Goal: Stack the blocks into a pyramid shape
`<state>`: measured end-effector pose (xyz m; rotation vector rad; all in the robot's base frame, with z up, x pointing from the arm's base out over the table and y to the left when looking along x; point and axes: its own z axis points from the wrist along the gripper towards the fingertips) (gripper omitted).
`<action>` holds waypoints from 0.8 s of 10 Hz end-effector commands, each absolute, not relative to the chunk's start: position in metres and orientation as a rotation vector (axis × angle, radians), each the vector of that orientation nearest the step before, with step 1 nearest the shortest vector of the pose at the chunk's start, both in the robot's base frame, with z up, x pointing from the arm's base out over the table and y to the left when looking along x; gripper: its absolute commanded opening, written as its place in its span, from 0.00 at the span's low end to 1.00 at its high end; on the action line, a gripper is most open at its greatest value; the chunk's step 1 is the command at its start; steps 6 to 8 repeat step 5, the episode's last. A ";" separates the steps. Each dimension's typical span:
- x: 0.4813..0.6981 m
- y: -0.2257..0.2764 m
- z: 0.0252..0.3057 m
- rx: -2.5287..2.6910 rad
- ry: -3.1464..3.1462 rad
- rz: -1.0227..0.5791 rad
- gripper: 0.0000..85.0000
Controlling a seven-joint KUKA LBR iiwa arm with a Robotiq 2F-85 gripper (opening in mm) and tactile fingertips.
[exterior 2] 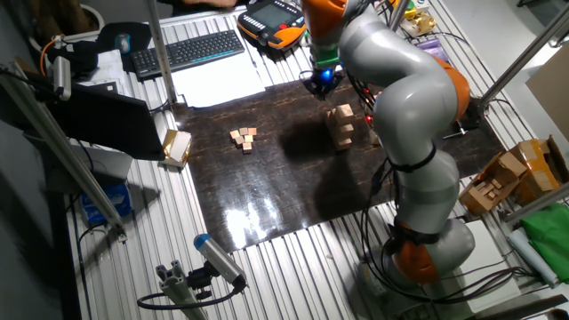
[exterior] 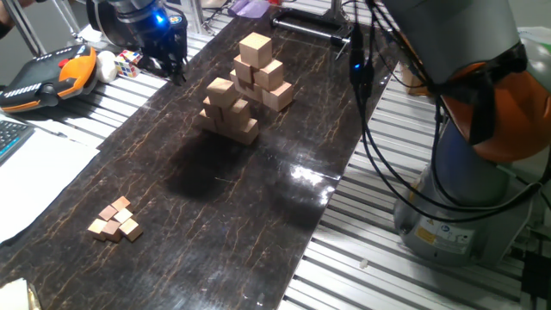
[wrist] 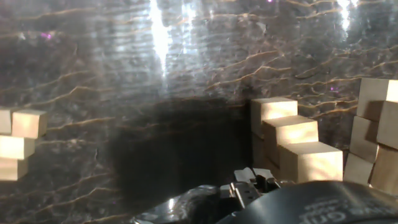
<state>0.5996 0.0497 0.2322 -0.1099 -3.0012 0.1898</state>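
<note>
Tiny cubes [exterior: 114, 219] nearest; pyramid [exterior: 229, 110] behind; hand [exterior: 169, 58] grip empty.

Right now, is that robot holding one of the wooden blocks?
No: the tool hangs at the mat's far end, apart from the blocks, its fingertips empty.

One camera sits low beside the table [exterior: 215, 207], another high overhead — both share the blocks [exterior: 231, 110]; hand camera skims close.
</note>
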 end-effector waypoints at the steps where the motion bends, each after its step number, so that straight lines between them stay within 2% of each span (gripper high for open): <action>1: 0.598 0.050 0.232 -0.100 -3.001 0.163 0.01; 8: 0.597 0.050 0.232 -0.100 -3.010 0.131 0.01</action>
